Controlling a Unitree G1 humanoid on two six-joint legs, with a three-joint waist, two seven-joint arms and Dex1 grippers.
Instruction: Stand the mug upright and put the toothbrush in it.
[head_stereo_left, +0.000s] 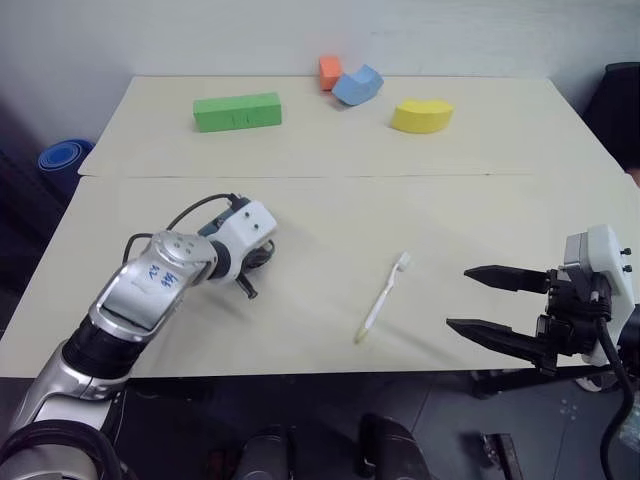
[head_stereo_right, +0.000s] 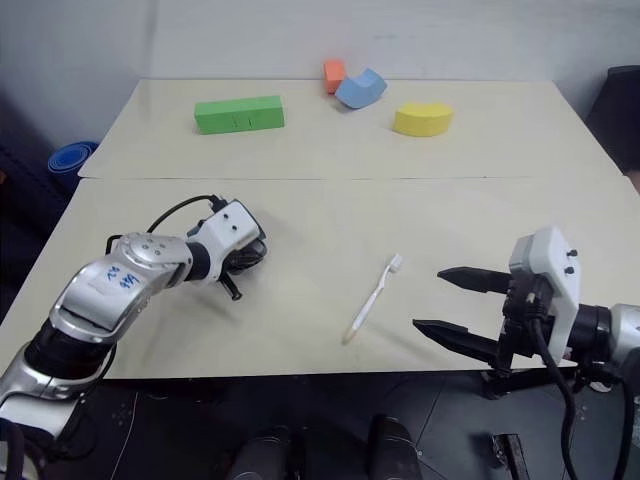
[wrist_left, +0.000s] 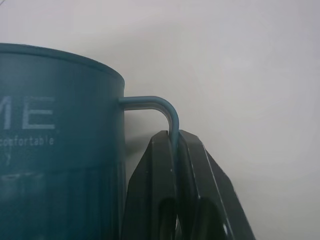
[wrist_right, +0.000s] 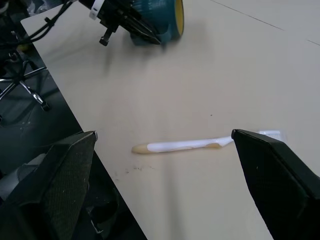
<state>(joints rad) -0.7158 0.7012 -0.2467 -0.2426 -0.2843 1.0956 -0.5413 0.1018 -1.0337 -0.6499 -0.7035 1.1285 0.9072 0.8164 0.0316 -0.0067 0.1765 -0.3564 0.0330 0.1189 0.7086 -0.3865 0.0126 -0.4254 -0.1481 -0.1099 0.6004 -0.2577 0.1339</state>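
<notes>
The right tool (head_stereo_left: 485, 303) hangs nearest, at the counter's (head_stereo_left: 420, 200) front edge, jaws spread wide and holding nothing. The toothbrush (head_stereo_left: 383, 297) lies flat just to its left, well right of the mug (wrist_right: 159, 18). The left tool (wrist_left: 175, 150) is pinched shut on the mug's thin loop handle; the mug lies on its side. It looks light, rigid plastic (that slim handle may twist in the grip). Its side reads "ME" and "comfortable".

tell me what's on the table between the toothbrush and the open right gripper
Nothing: in the left eye view only bare table lies between the toothbrush and the right gripper. The right wrist view agrees.
</notes>
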